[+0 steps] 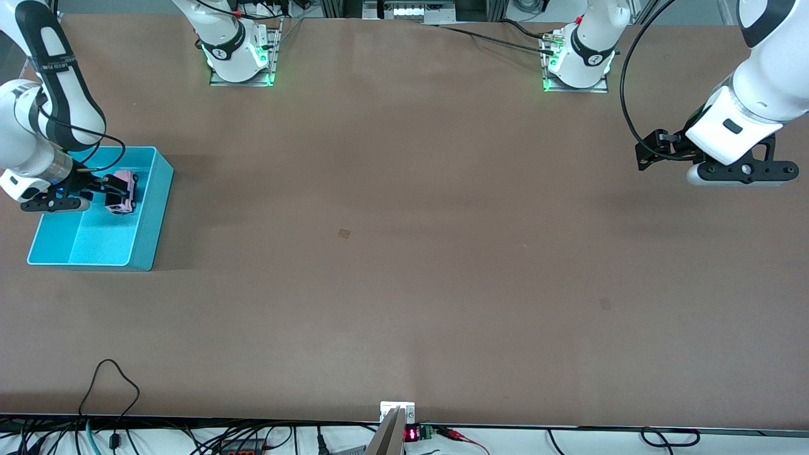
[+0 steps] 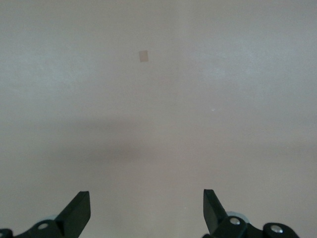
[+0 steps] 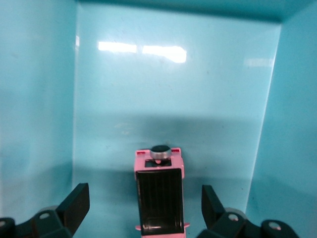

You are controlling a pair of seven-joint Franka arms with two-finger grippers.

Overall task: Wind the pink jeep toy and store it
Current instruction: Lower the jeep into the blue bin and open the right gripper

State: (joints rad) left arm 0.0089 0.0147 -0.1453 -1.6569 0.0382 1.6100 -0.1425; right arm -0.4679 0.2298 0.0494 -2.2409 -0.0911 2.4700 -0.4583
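The right gripper [image 3: 141, 208] is hanging inside the cyan bin [image 1: 152, 218], its jaws standing apart on either side of the pink jeep toy [image 3: 159, 196] without touching it. The one jeep is sitting on the bin floor, in the half farther from the front camera, black ribbed roof up. In the front view the bin is lying at about nine o'clock, at the right arm's end of the brown counter [image 1: 404, 253]. The left gripper [image 2: 147, 210] is waiting at about three o'clock over bare counter, jaws apart and holding nothing. Two small tape squares [image 1: 344, 233] are sticking to the counter.
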